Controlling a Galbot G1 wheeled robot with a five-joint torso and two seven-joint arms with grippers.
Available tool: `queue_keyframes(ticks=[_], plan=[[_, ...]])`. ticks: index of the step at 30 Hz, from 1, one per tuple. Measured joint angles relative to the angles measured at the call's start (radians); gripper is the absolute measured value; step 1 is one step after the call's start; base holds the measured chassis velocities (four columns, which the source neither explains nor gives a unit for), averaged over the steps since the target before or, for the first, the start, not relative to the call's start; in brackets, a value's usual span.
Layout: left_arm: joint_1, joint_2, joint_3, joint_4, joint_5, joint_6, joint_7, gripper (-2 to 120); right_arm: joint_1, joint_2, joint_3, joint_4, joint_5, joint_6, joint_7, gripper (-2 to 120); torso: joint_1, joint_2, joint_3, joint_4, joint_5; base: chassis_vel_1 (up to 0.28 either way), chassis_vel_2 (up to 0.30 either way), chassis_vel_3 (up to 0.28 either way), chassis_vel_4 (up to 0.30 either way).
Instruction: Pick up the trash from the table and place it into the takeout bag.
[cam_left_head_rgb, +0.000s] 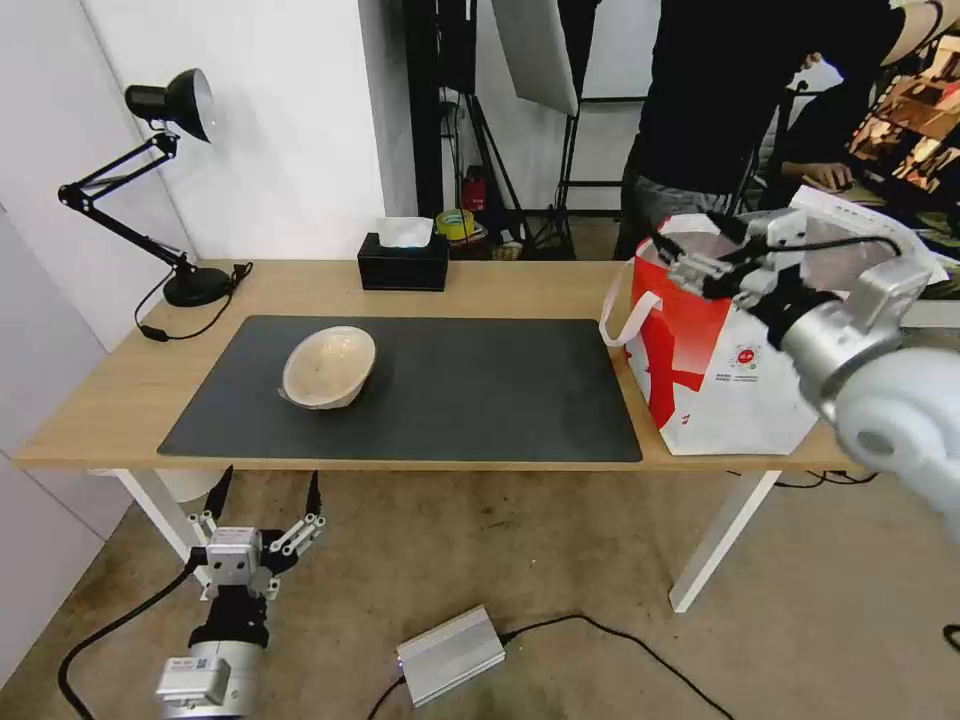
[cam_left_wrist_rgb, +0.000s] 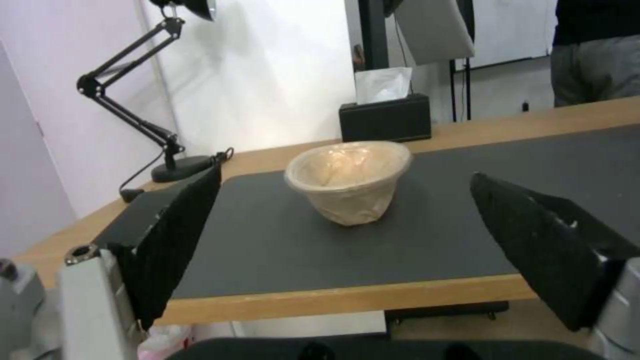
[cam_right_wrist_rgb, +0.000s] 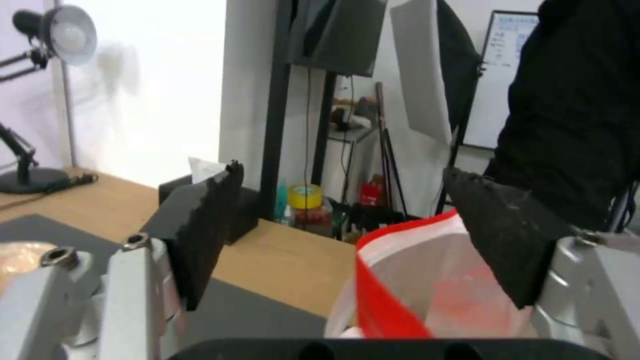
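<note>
Light-wood table (cam_left_head_rgb: 120, 400) with its dark grey mat (cam_left_head_rgb: 480, 400) spans the head view: the beige bowl (cam_left_head_rgb: 328, 367) tilts on the mat's left part, the takeout bag (cam_left_head_rgb: 720, 370) stands at the right end, the right gripper (cam_left_head_rgb: 690, 268) is held above its rim, and the left gripper (cam_left_head_rgb: 265, 490) hangs below the table edge. Seen from the left wrist, the black pads (cam_left_wrist_rgb: 177, 235) stand wide apart, empty, facing the bowl (cam_left_wrist_rgb: 348, 180). Seen from the right wrist, the pads (cam_right_wrist_rgb: 200, 230) are likewise spread, holding nothing, over the bag's red rim (cam_right_wrist_rgb: 380, 295).

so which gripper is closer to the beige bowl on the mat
Left. The left gripper hangs open below the table's front edge, facing the beige bowl. The right gripper is open over the takeout bag at the table's far right end.
</note>
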Motion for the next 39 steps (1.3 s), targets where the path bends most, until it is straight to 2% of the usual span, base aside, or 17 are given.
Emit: queue_keyframes(ticks=[5,11,13,21,23,32,39], plan=[[0.003,-0.003,-0.002,-0.002,0.002,-0.001,0.000,100,-0.078,0.043,0.041,0.041,-0.054,0.001,0.034,88,0.000,0.000,0.000,-0.0001,0.0000,0.000,0.000,0.000,0.000],[0.005,-0.003,0.003,-0.002,0.012,-0.002,0.000,100,-0.188,0.093,0.091,0.057,-0.169,0.047,0.036,92,0.000,0.000,0.000,0.0000,0.0000,0.000,0.000,0.000,0.000],[0.006,-0.003,0.003,0.000,0.014,-0.003,0.000,100,-0.272,0.133,0.127,0.060,-0.249,0.086,0.034,95,0.000,0.000,0.000,-0.0001,0.0002,0.000,0.000,0.000,0.000],[0.006,-0.003,0.005,0.004,0.015,-0.003,-0.001,100,-0.470,0.230,0.231,0.109,-0.376,0.131,0.026,100,0.000,0.000,0.000,-0.0003,0.0000,0.000,0.000,0.000,0.000],[0.006,-0.003,0.005,0.005,0.015,-0.004,-0.001,100,-0.544,0.276,0.260,0.123,-0.449,0.159,0.012,100,0.000,0.000,0.000,-0.0002,0.0000,0.000,0.000,0.000,0.000],[0.005,-0.003,0.008,0.008,0.016,-0.006,-0.001,100,-0.685,0.404,0.266,0.154,-0.602,0.220,-0.003,100,0.000,0.000,0.000,0.0001,0.0000,0.000,0.000,0.000,0.000],[0.004,-0.003,0.009,0.012,0.016,-0.006,-0.001,100,-0.760,0.458,0.266,0.159,-0.678,0.257,-0.004,100,0.000,0.000,0.000,-0.0001,0.0000,0.000,0.000,0.000,0.000]])
